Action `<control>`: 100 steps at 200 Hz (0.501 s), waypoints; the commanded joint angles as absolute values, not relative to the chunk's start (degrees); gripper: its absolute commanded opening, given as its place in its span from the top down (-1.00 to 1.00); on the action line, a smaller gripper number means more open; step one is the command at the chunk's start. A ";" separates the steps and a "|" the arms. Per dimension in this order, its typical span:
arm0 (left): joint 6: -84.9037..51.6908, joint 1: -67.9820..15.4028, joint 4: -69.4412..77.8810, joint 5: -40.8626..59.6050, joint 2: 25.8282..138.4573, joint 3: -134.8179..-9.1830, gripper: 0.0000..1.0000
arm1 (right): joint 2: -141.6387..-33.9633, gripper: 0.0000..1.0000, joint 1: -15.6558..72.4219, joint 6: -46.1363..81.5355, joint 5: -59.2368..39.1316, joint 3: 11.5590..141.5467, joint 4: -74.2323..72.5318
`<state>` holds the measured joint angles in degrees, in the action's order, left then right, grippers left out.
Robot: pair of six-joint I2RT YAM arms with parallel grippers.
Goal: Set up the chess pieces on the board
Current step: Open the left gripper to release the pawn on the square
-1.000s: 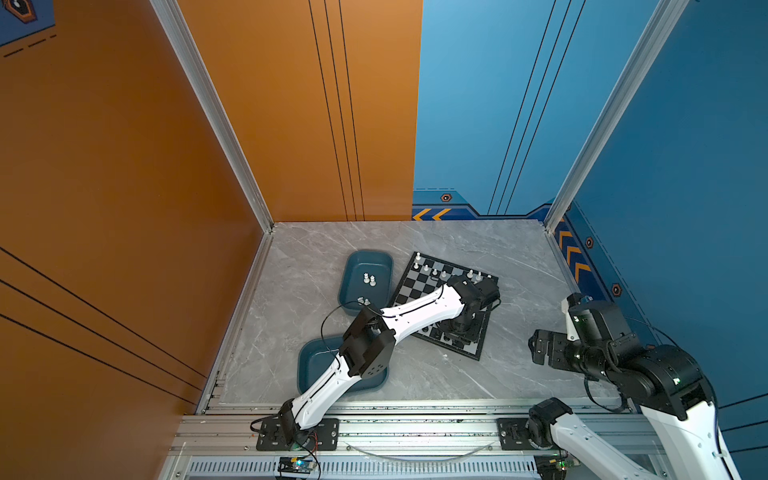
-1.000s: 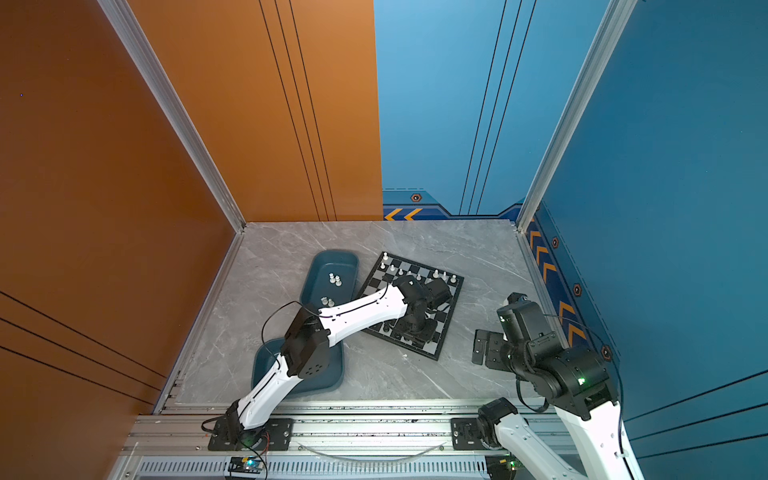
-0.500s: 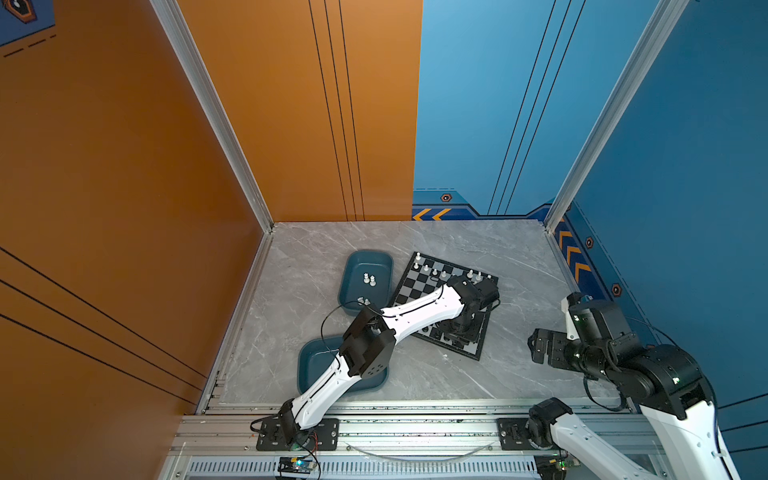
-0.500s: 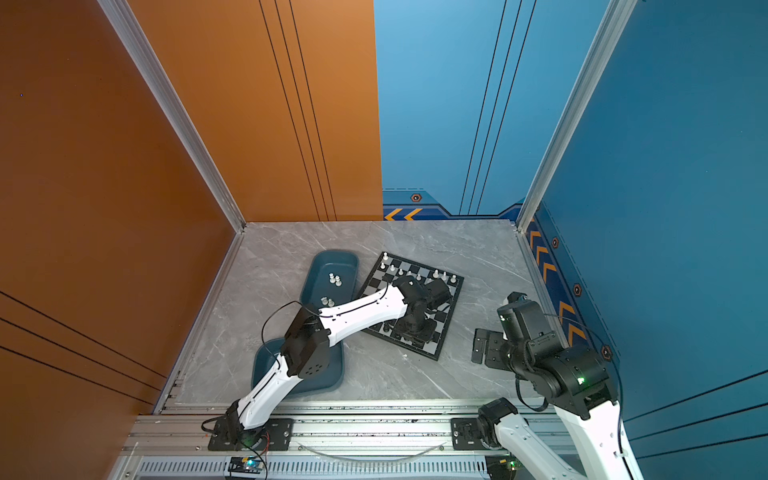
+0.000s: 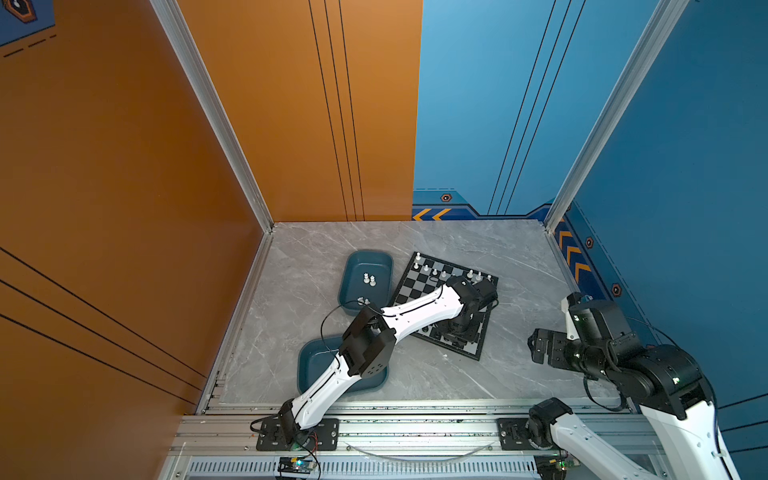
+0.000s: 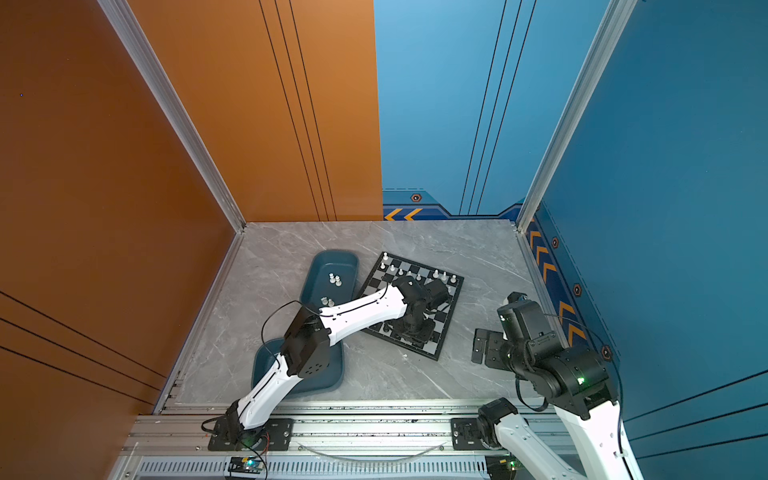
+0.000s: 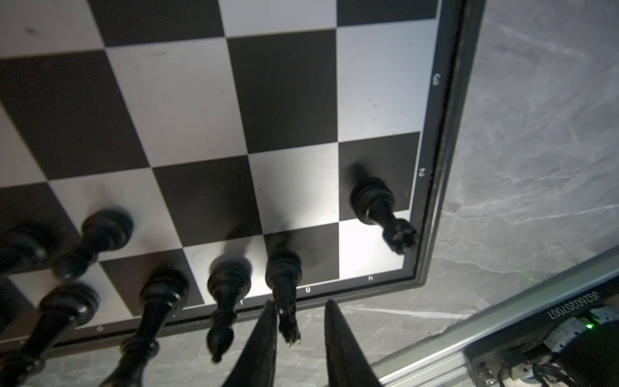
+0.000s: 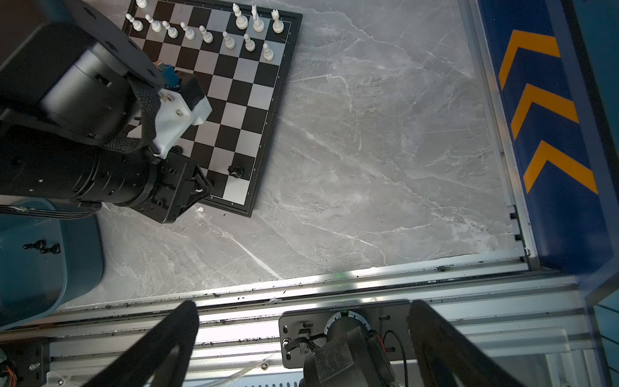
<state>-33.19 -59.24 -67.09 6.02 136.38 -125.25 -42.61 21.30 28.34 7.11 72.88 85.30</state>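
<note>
The board (image 5: pixel 419 286) lies askew in the middle of the tabletop (image 5: pixel 519 257), and I judge it over half set. White pieces (image 8: pixel 207 33) line its far side and black pieces (image 7: pixel 227 278) its near side. The far tray (image 5: pixel 365 254) holds a few whites, the near tray (image 8: pixel 67 278) some blacks. My left hand (image 7: pixel 299 302) is slightly parted around a standing black piece (image 7: pixel 284 268). My right hand (image 8: pixel 304 303) gapes wide, holding nothing.

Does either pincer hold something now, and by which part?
Nothing is gripped. The left pincer is open around the top of a black piece that stands on the board; the right pincer is open and empty.
</note>
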 commanded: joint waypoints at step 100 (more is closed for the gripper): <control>-31.47 -58.55 -68.06 6.79 138.23 -126.64 0.54 | -42.89 -1.00 21.00 28.74 6.69 72.64 85.21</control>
